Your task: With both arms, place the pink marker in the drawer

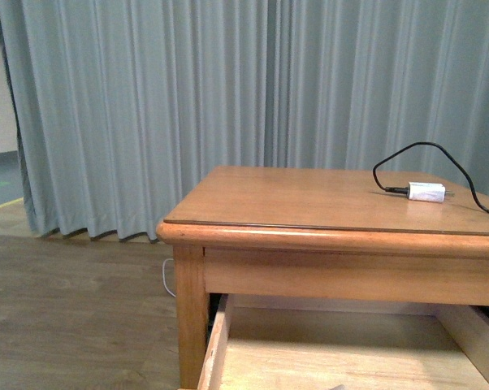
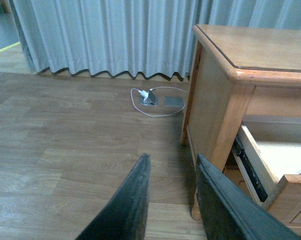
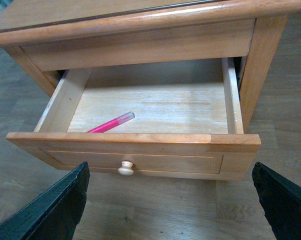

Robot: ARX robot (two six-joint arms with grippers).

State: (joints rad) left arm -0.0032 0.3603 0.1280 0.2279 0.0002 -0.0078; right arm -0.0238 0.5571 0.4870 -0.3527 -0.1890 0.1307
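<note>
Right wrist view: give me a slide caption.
Pink marker lies inside the open drawer, right gripper open in front of it.

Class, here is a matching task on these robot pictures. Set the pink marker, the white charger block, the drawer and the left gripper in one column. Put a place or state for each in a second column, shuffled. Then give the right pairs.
Column one
1. pink marker
2. white charger block
3. drawer
4. left gripper

Column two
A. pulled open
B. open and empty, above the wooden floor
C. on the cabinet top
D. lying inside the drawer

Pairs: 1-D, 2-C, 3-A, 4-B
</note>
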